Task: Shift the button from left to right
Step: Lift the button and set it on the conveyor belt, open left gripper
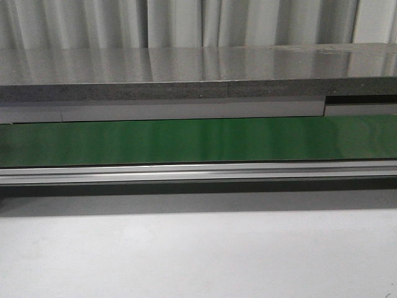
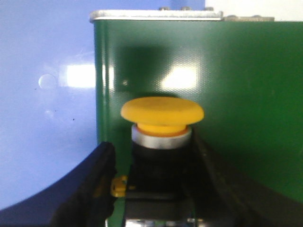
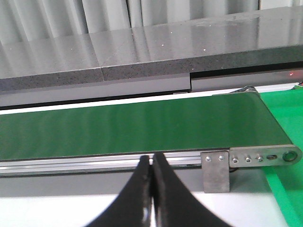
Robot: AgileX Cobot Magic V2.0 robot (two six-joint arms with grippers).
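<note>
- We see the button (image 2: 162,137), a push-button switch with a round yellow-orange cap, a silver collar and a black boxy body, only in the left wrist view; it lies on its side on the glossy green conveyor belt (image 2: 236,94), close to the belt's end edge.
- Our left pincer (image 2: 151,189) is spread apart, one black finger (image 2: 92,189) on each side of the button's body; we cannot tell whether the fingers touch it.
- Past the belt's end edge lies a pale blue surface (image 2: 42,71).
- Our right pincer (image 3: 152,198) is clenched, its two black fingers pressed together with nothing between them, pointing level towards the belt from in front of the silver aluminium rail (image 3: 94,163) that runs along the belt's near edge.
- In the front view the belt (image 1: 198,139) runs across the frame, with a grey stone-like shelf (image 1: 186,74) behind it and the pale grey tabletop (image 1: 198,254) in front of it; neither arm nor the button shows there.
</note>
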